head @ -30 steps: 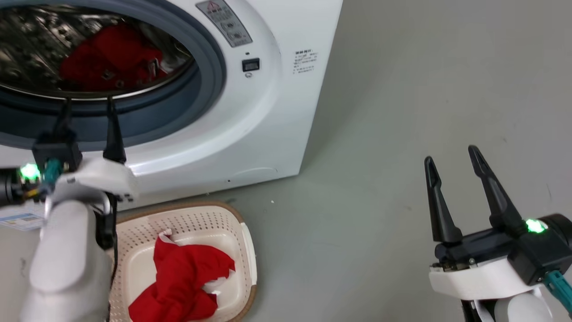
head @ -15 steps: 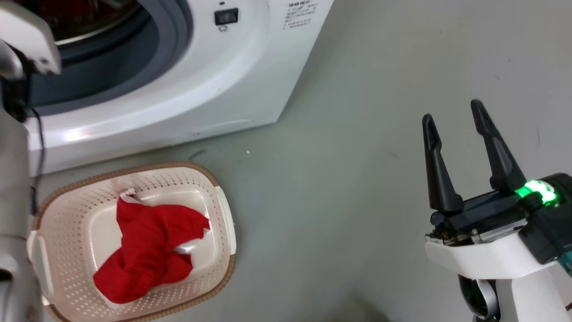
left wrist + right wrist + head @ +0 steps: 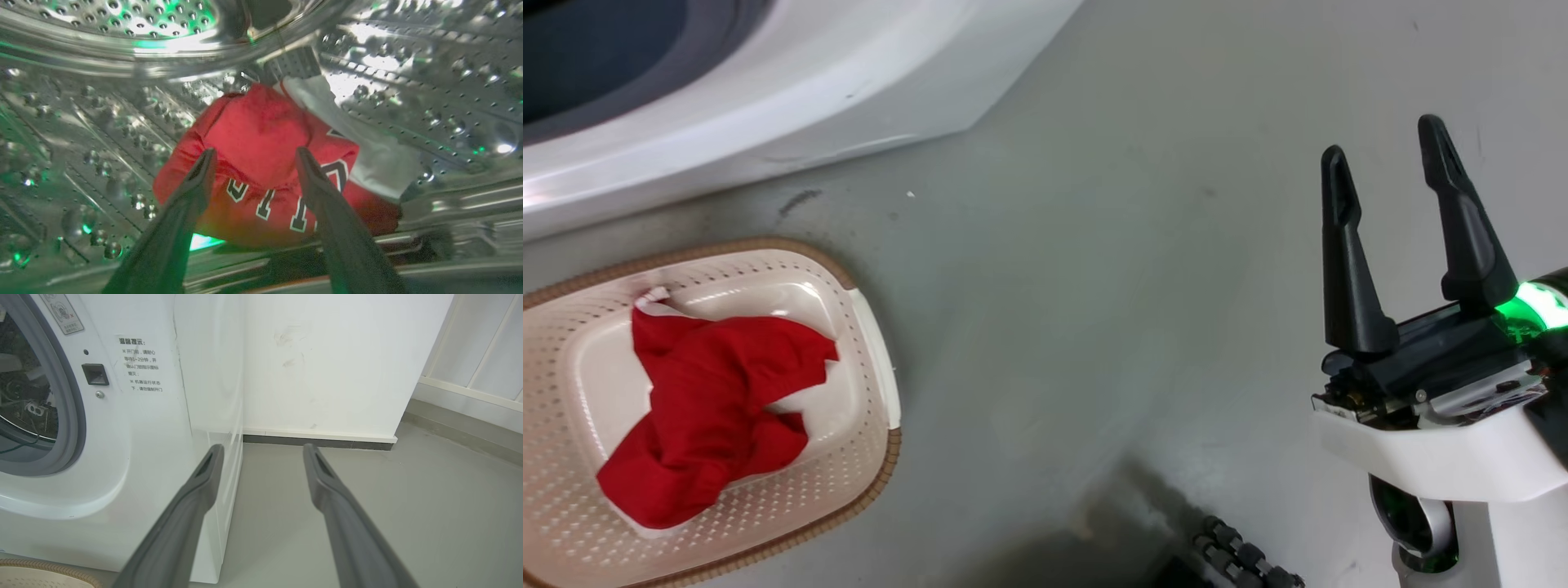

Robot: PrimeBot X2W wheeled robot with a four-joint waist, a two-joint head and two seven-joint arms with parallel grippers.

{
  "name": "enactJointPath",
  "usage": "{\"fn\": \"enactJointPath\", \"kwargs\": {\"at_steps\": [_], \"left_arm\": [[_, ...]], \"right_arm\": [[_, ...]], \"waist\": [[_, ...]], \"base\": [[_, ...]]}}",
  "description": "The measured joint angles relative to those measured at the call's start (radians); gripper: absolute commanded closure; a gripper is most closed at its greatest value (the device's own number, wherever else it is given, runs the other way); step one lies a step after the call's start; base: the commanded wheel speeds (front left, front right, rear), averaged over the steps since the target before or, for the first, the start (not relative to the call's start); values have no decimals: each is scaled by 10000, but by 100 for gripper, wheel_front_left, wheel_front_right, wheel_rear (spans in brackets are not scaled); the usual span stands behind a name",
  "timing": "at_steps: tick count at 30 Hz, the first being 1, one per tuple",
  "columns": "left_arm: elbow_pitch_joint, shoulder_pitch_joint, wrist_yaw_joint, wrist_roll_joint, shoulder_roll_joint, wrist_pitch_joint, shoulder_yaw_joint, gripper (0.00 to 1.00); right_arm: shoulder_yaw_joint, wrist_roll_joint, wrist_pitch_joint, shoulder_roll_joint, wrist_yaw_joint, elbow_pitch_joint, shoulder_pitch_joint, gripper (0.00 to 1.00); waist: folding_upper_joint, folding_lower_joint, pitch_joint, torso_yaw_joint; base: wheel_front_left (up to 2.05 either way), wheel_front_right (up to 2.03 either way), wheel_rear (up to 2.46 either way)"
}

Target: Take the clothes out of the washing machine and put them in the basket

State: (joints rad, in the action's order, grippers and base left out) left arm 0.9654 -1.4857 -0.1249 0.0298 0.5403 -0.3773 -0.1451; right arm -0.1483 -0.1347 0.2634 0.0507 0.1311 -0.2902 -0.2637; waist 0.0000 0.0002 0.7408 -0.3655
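A crumpled red garment (image 3: 261,134) with white trim and dark-edged white lettering lies inside the perforated steel drum (image 3: 102,122) of the washing machine (image 3: 792,90). My left gripper (image 3: 255,157) is inside the drum, open, its two fingers on either side of the garment's near part; contact is unclear. Another red garment (image 3: 707,400) lies in the cream basket (image 3: 878,384) on the floor in front of the machine. My right gripper (image 3: 1388,151) hovers open and empty over the grey floor at the right, also seen as the gripper (image 3: 263,451) beside the washing machine (image 3: 135,465).
The white wall (image 3: 327,363) with a dark skirting runs behind the machine's right side. Grey floor (image 3: 1094,286) lies between basket and right gripper. A dark ribbed part (image 3: 1241,563) of the robot shows at the bottom edge.
The head camera has tilted down and turned, so most of the machine's opening and all of my left arm have left the head view. The right gripper stays open over the floor.
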Motion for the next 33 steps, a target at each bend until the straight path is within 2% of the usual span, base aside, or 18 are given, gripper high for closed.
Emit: {"fn": "enactJointPath", "kwargs": {"at_steps": [5,9,13,16,23,32,33], "left_arm": [[387,-1091,-29,25,422,-1618,-167,0],[512,-1948,-31,73,548,-2894,-357,0],[435,-2695,-31,-61,807,-3827,-646,0],[454,-2938,-31,-105,798,-4314,-828,0],[562,-3024,-33,-54,713,-4485,-1141,0],[694,-3199,-40,113,955,-4111,-1513,0],[717,-3223,-40,125,972,-4094,-1576,9]], "right_arm": [[-142,-207,0,0,0,-236,-126,0],[-148,-357,0,0,0,-441,-197,0],[-136,-527,0,0,0,-637,-239,0],[-6,-591,0,0,0,-763,-237,0],[105,-683,0,-2,0,-949,-207,0],[153,-639,0,-2,0,-1108,-186,0],[155,-639,0,-2,0,-1110,-186,0]], "waist": [[0,0,526,-322],[0,0,934,-578],[0,-1,1367,-800],[0,-1,1676,-891],[0,-1,2102,-839],[0,-2,2299,-677],[0,-2,2307,-669]], "base": [[0,0,0],[0,0,0],[0,0,0],[0,0,0],[0,0,0],[4,4,4],[0,0,0]]}}
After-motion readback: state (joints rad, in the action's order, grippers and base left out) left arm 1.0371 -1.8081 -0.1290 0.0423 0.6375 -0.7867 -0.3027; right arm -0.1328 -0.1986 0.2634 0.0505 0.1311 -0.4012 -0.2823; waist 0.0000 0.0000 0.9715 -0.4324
